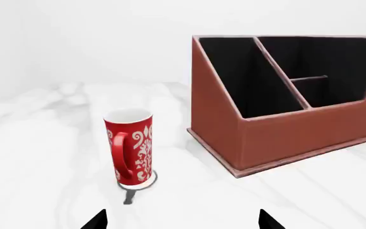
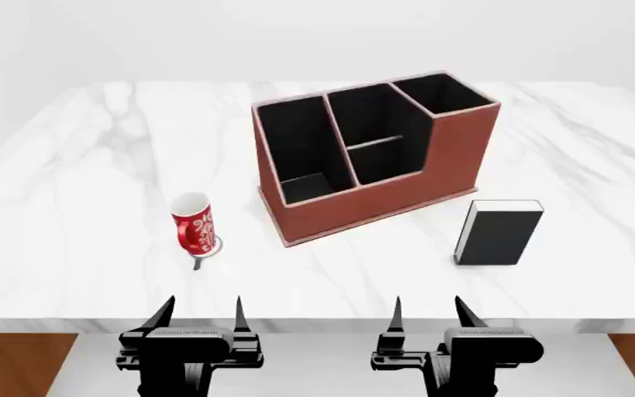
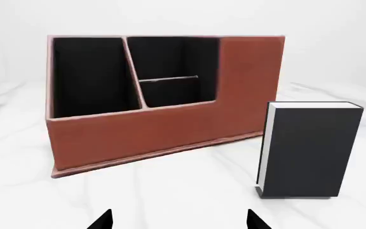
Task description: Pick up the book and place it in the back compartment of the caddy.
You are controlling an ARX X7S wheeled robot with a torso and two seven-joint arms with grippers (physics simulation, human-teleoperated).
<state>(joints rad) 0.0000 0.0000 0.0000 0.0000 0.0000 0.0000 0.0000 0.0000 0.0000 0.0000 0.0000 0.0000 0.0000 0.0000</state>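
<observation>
Book (image 2: 499, 232) stands upright on the white bench (image 2: 75, 207), just beside the caddy (image 2: 375, 153), untouched | right pincer (image 2: 428, 318) and left pincer (image 2: 202, 316) both apart, holding nothing, at the bench's near edge | risk: a grasp off centre may tip the book; back compartment (image 2: 373, 120) is narrow, so a tilted book could catch on the crossbar.

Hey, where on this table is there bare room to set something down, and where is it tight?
Free: the marble table left of the red mug, the far strip behind the caddy, and the near edge between mug and book. Tighter: the narrow gap between the book and the caddy's front corner. Both grippers hang off the near edge, jaws open.
</observation>
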